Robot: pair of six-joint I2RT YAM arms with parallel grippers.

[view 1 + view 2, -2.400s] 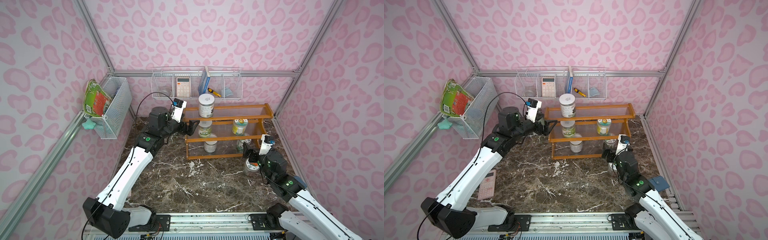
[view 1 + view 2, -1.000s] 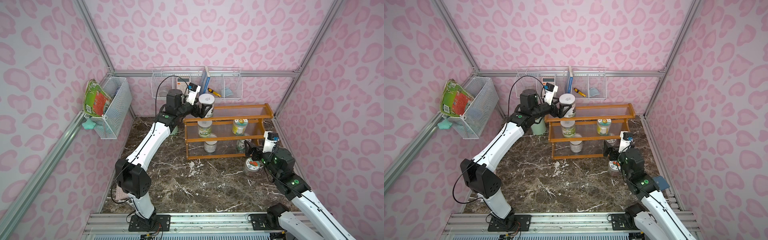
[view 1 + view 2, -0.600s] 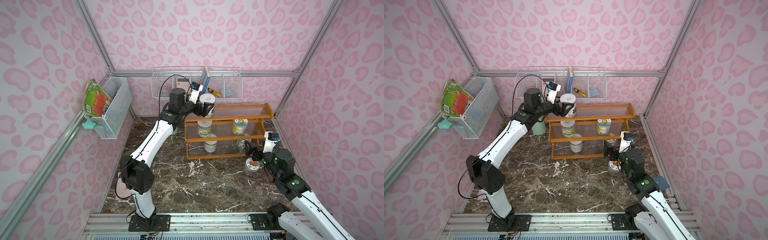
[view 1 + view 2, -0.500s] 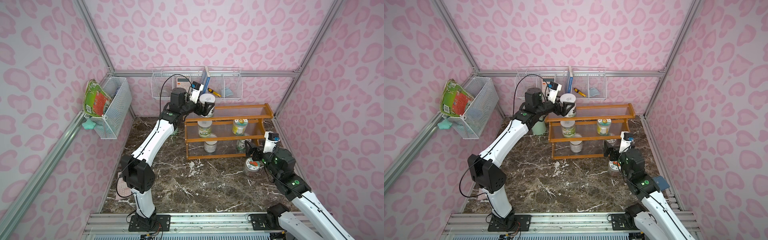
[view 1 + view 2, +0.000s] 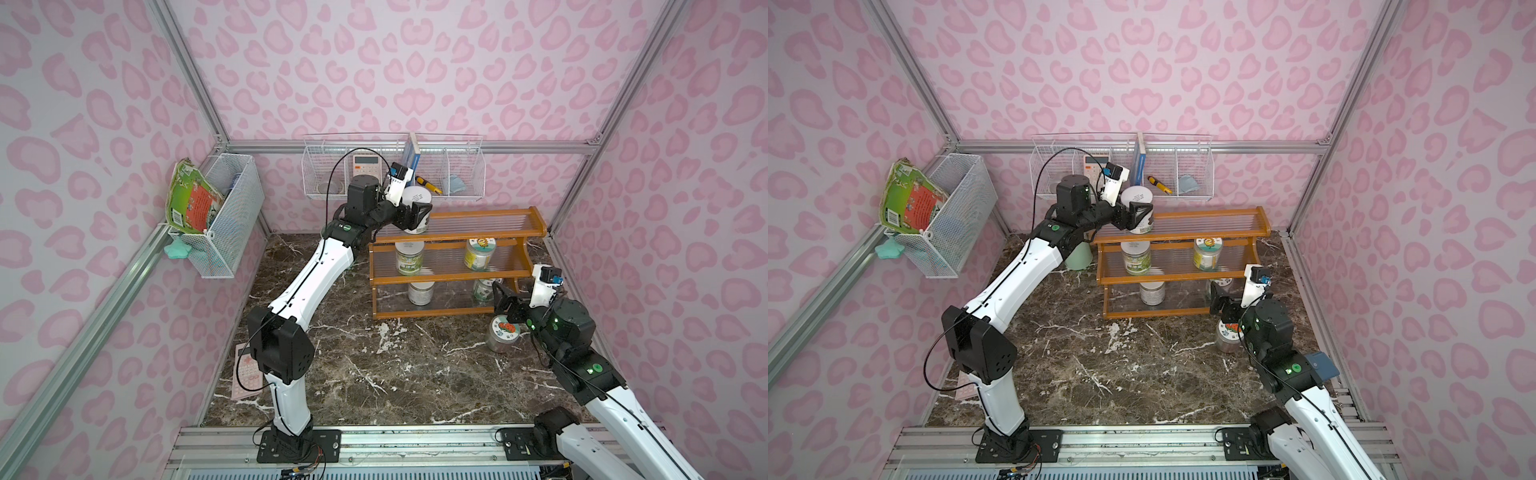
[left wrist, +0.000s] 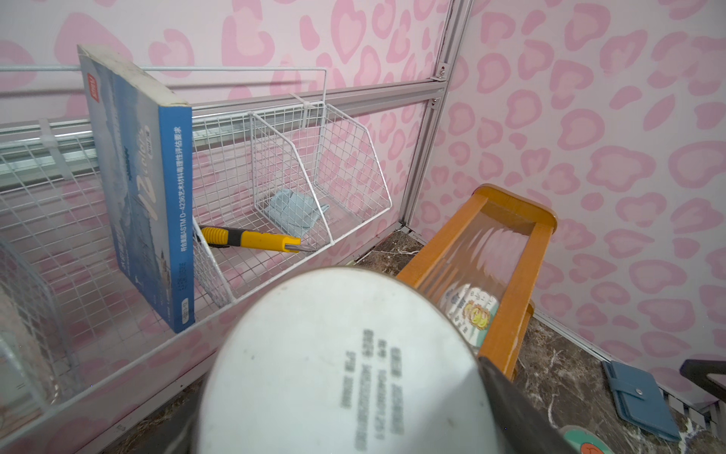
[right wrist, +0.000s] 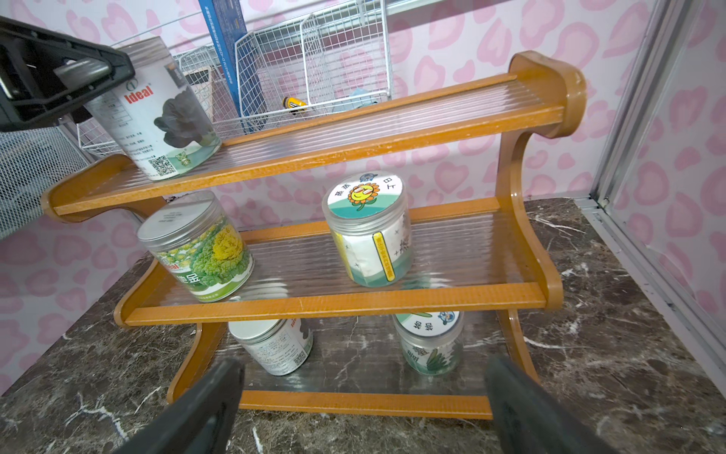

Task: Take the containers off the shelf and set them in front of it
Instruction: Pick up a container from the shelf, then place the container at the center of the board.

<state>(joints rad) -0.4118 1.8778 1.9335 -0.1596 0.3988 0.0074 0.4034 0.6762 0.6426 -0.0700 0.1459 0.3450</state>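
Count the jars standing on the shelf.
5. Top tier: the Ideal jar. Middle tier: the green-label jar and the sunflower-lid jar. Bottom tier: the white-lid jar and the pictured-lid jar. A sixth jar stands before the shelf. None seems hidden.

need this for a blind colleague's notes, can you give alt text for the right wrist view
A three-tier orange-brown wooden shelf with clear ribbed panels holds five small clear labelled jars: one on top beside the left gripper's black finger, two in the middle, two at the bottom. The open right gripper frames the foreground over a dark marble tabletop.
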